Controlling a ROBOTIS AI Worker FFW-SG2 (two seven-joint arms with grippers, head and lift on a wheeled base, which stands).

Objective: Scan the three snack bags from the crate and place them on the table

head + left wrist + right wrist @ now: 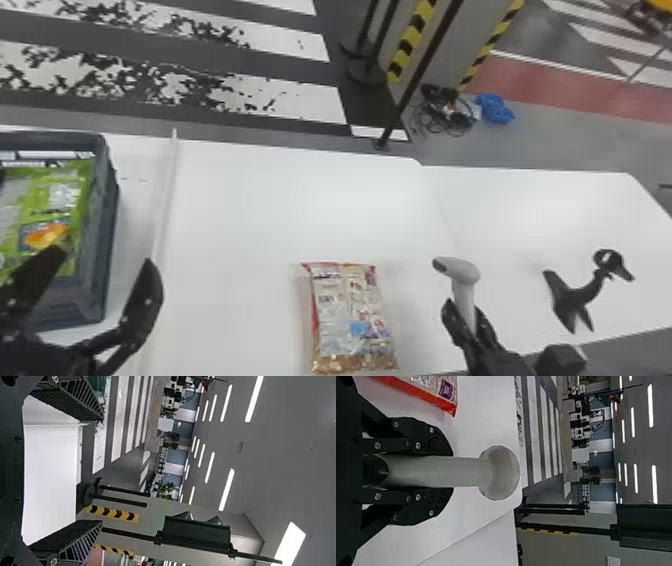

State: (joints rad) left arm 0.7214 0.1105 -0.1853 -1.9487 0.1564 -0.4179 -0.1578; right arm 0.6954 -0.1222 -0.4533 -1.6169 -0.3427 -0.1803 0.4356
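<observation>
My left gripper (92, 295) stands open with nothing between its fingers, beside and partly over the crate (95, 235); the left wrist view also has this gripper (65, 473) with its fingers wide apart. Inside the crate lies a green snack bag (52, 200). Another snack bag (350, 315), red-edged with a printed label side up, lies flat on the table (280, 210). To its right, my right gripper (467, 325) is shut on the handle of the white scanner (457, 270). In the right wrist view the gripper (433, 471) clasps the scanner (498, 473), with the red-edged bag (431, 392) nearby.
A black scanner stand (575, 295) rests on the right-hand table (530, 215). A raised white strip (167, 200) runs along the table beside the crate. Behind the tables stand black poles (420, 75) and a striped pillar.
</observation>
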